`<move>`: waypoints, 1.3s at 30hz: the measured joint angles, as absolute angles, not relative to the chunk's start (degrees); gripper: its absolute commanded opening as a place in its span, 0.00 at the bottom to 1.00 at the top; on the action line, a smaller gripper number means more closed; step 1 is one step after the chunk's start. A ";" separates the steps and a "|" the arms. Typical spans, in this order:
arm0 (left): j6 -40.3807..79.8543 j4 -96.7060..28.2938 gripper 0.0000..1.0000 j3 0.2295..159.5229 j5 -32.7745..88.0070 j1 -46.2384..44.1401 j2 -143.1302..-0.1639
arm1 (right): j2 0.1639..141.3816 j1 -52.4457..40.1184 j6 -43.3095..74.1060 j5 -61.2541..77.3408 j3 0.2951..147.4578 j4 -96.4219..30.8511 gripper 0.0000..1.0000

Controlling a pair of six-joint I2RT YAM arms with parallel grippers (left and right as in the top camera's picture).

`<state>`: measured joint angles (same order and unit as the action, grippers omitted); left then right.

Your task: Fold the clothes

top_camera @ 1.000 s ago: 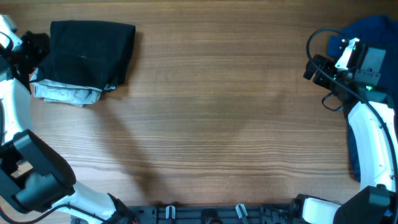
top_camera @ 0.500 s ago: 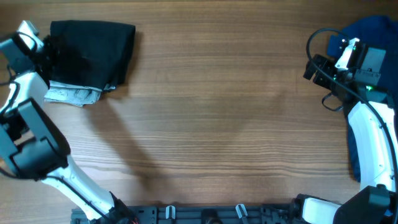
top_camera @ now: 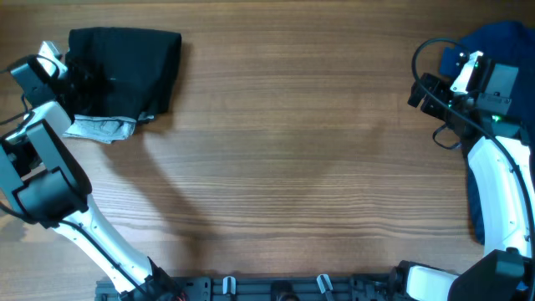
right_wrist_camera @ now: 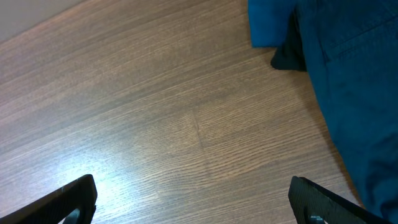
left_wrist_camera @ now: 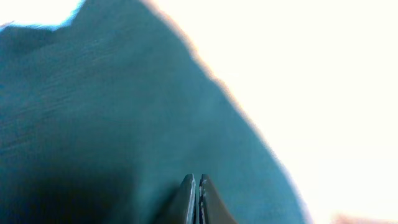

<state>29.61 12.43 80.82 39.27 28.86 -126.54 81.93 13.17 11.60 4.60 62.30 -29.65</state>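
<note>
The black shorts lie folded at the table's far left, on top of a pale denim piece. My left gripper is at the shorts' left edge. In the left wrist view its fingertips are pressed together with nothing between them, just over dark cloth that fills most of the frame. My right gripper hovers open over bare wood at the far right, beside a royal-blue garment that lies to its right.
Bare wooden table stretches between the two piles. A black cable loops off the right arm. A small brighter blue piece and a dark scrap lie at the blue garment's edge.
My left gripper has moved in from the table's left edge onto the shorts' left side. The right arm has stayed still.
</note>
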 measured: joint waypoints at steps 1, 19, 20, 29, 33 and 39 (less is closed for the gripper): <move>31.27 13.43 0.04 80.77 40.27 28.67 -125.60 | 81.93 13.17 11.60 4.60 62.30 -29.65 1.00; 32.77 -7.66 0.04 81.43 44.62 15.27 -113.93 | 81.93 13.17 11.60 4.60 62.30 -29.63 1.00; 32.12 -9.10 0.04 81.36 44.58 15.27 -115.09 | 81.93 13.17 11.60 4.60 62.30 -29.63 1.00; 25.69 -16.84 0.04 80.95 44.23 15.27 -120.86 | 81.93 13.17 11.60 4.60 62.30 -29.63 1.00; 24.14 -16.84 0.04 80.95 44.23 15.27 -120.95 | 81.93 13.17 11.60 4.60 62.30 -29.65 1.00; 22.96 -18.87 0.04 80.95 43.57 15.27 -120.95 | 81.93 13.17 11.60 4.60 62.30 -29.63 1.00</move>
